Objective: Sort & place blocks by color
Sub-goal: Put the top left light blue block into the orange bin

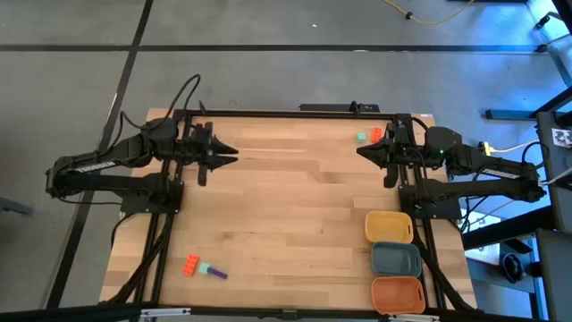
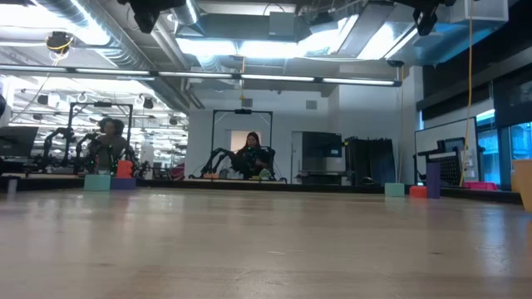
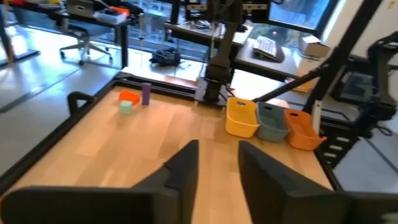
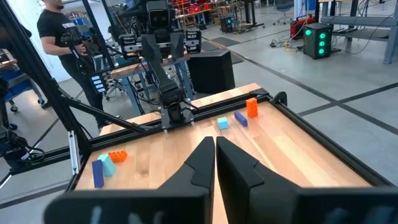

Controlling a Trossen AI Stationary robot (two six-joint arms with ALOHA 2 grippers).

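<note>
Both arms hover above the table's far half and touch nothing. My left gripper (image 1: pixel 234 154) (image 3: pixel 217 163) is on the left, open, with a bare gap between its fingers. My right gripper (image 1: pixel 359 150) (image 4: pixel 215 149) is on the right, fingers shut together. Three blocks lie near the front left: orange-red (image 1: pixel 191 266), teal (image 1: pixel 204 267), purple (image 1: pixel 217 274). A teal block (image 1: pixel 362 136) and an orange-red one (image 1: pixel 376 134) rest at the far right, with a purple block (image 3: pixel 145 93) beside them. A further group, orange-red (image 4: pixel 251 107), purple (image 4: pixel 240 118) and teal (image 4: pixel 222 123), sits at the far left corner.
Three rounded trays stand in a row at the near right: yellow (image 1: pixel 389 227), blue-grey (image 1: pixel 396 259), orange (image 1: pixel 398 293). A black frame rail (image 1: pixel 295 113) runs along the far edge. The middle of the wooden tabletop (image 1: pixel 295 197) is bare. People show in the room beyond.
</note>
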